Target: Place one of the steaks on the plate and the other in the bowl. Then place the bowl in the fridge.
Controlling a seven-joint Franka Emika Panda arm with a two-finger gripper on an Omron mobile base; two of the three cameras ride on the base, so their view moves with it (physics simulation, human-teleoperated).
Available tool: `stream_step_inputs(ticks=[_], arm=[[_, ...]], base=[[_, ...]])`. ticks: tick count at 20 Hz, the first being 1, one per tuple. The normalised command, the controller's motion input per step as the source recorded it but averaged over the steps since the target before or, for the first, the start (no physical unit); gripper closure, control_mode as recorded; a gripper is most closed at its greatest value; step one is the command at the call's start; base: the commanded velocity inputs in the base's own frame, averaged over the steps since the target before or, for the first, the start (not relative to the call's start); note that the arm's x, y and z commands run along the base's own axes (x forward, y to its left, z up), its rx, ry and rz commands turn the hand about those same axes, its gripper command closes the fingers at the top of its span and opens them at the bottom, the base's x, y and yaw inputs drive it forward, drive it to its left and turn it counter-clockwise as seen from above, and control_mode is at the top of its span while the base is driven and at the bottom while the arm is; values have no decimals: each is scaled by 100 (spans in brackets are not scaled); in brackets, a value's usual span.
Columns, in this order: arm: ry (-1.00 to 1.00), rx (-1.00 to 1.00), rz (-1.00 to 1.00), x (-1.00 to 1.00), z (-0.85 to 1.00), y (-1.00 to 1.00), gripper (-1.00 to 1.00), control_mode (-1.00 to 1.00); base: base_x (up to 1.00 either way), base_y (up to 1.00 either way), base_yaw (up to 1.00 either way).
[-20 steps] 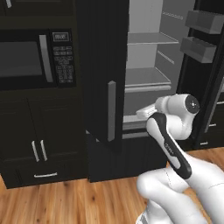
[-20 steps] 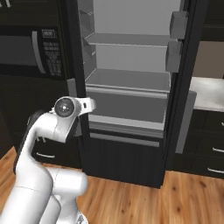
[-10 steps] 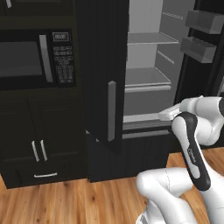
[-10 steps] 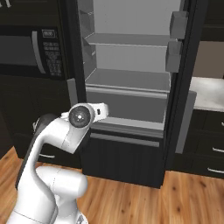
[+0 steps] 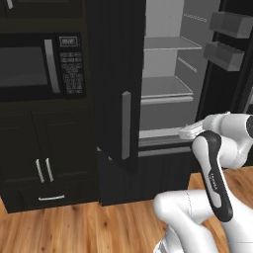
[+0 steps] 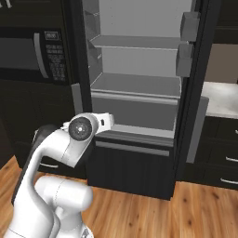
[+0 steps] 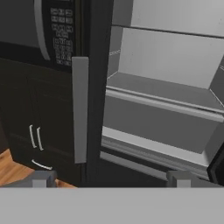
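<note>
The tall black fridge (image 5: 168,89) stands open before a wood floor (image 6: 195,209), its grey shelves (image 6: 139,86) bare, its left door's grey handle (image 7: 80,109) near the microwave (image 5: 39,62) and dark cabinets (image 5: 44,148), while the gripper (image 7: 109,178), fingers spread wide, holds nothing and touches nothing.

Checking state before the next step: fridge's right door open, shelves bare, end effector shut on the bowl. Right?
Not quite. The end effector is open and holds nothing, as the hand view shows. The fridge has its right door open and its visible shelves bare, as stated.
</note>
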Motion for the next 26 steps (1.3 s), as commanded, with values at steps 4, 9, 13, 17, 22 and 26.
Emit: stream_step_inputs(ticks=[4,9,13,17,22,26], arm=[[0,0,0,0,0,0,-100,-100],[0,0,0,0,0,0,-100,100],[0,0,0,0,0,0,-100,100],[0,0,0,0,0,0,-100,100],[0,0,0,0,0,0,-100,100],[0,0,0,0,0,0,-100,100]], base=[[0,0,0],[-40,-8,0],[-42,-40,0],[-11,-95,-1],[15,-100,0],[11,-100,0]])
